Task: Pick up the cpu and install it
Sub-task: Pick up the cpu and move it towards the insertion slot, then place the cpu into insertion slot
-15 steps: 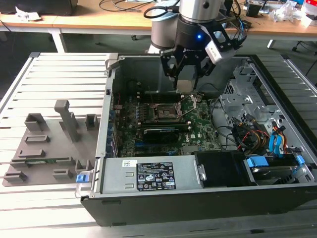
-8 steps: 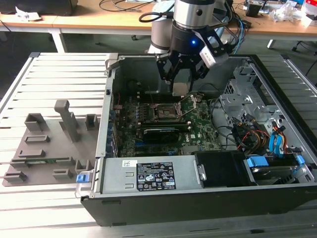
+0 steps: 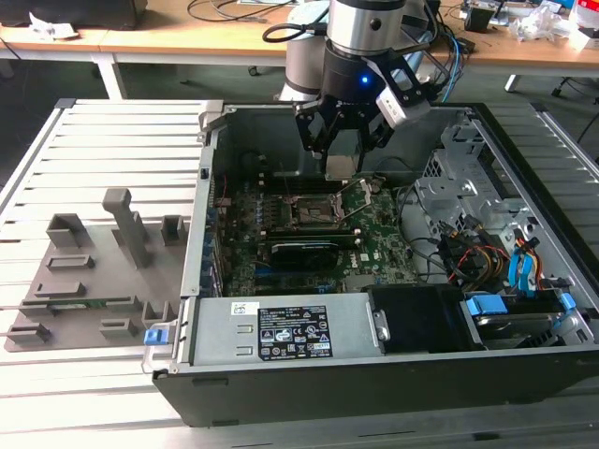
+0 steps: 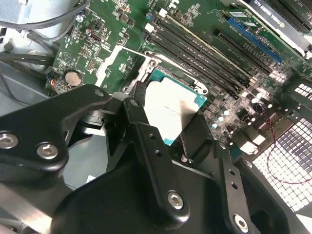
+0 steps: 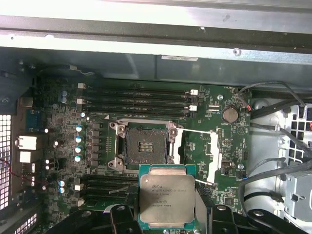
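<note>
The cpu (image 5: pixel 165 197), a flat square chip with a silver-grey top and a thin green rim, hangs face up between the black fingers (image 5: pixel 120 214) of my gripper (image 5: pixel 168 217). The gripper is shut on the chip's two opposite edges. The chip hovers over the green motherboard, just beside the open black-framed socket (image 5: pixel 145 148), whose pin field lies bare. In the second wrist view the cpu (image 4: pixel 170 109) hides most of the socket below it. In the exterior view my gripper (image 3: pixel 343 161) hangs inside the open computer case, a little above and behind the socket (image 3: pixel 314 213).
The socket's load plate (image 5: pixel 210 156) is swung open to one side. Memory slots (image 5: pixel 136 100), a coin battery (image 5: pixel 229 114) and cables (image 5: pixel 273 161) surround it. A graphics card (image 3: pixel 304 251), the power supply (image 3: pixel 281 332) and drive bays (image 3: pixel 487 253) crowd the case. A grey fixture tray (image 3: pixel 84 281) lies at the exterior view's left.
</note>
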Robot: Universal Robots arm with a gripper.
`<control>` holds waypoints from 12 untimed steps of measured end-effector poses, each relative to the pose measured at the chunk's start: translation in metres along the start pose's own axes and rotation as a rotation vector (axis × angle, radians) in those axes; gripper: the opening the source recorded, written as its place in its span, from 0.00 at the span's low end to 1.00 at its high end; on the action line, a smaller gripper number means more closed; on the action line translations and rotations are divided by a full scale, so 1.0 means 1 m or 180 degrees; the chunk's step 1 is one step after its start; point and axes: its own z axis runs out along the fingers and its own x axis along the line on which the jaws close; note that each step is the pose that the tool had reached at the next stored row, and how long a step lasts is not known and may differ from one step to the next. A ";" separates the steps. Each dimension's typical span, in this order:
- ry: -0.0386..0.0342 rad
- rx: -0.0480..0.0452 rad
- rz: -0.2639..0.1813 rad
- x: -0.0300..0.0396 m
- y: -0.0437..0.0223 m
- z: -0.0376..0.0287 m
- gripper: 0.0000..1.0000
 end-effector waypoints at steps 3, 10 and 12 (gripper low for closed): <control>0.0000 0.0000 0.0000 0.0000 0.0001 0.0001 0.55; 0.0001 0.0000 0.0035 0.0000 0.0001 0.0001 0.55; 0.0001 0.0001 0.0063 0.0000 0.0001 0.0001 0.55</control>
